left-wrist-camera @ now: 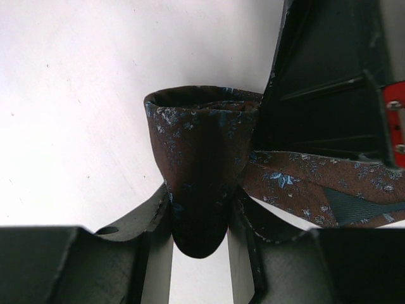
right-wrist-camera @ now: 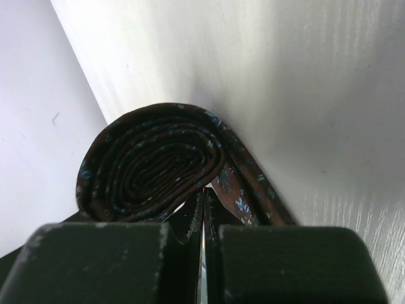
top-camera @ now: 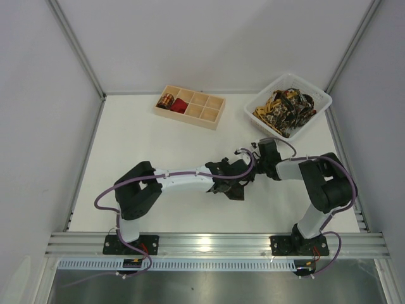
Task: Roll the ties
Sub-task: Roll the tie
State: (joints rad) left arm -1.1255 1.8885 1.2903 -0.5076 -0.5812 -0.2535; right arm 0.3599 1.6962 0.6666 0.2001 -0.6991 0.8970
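Note:
A dark brown tie with small blue flowers is wound into a tight coil [left-wrist-camera: 197, 149], standing on end on the white table. My left gripper [left-wrist-camera: 200, 218] is shut on this coil, a finger pressing each side. The loose tail [left-wrist-camera: 316, 190] runs off to the right, under my right gripper [left-wrist-camera: 329, 82]. In the right wrist view the spiral end of the coil [right-wrist-camera: 152, 166] faces the camera, and my right gripper [right-wrist-camera: 203, 201] is shut with its tips at the notch where the tail [right-wrist-camera: 248, 193] leaves the coil. From above, both grippers [top-camera: 233, 182] [top-camera: 252, 166] meet mid-table and hide the tie.
A pale wooden compartment tray [top-camera: 190, 119] stands at the back, holding a gold-and-black coil [top-camera: 166, 100] and a red coil [top-camera: 180, 106]. A white plastic basket [top-camera: 324, 100] at the back right holds several loose patterned ties [top-camera: 285, 107]. Walls close the table in on three sides.

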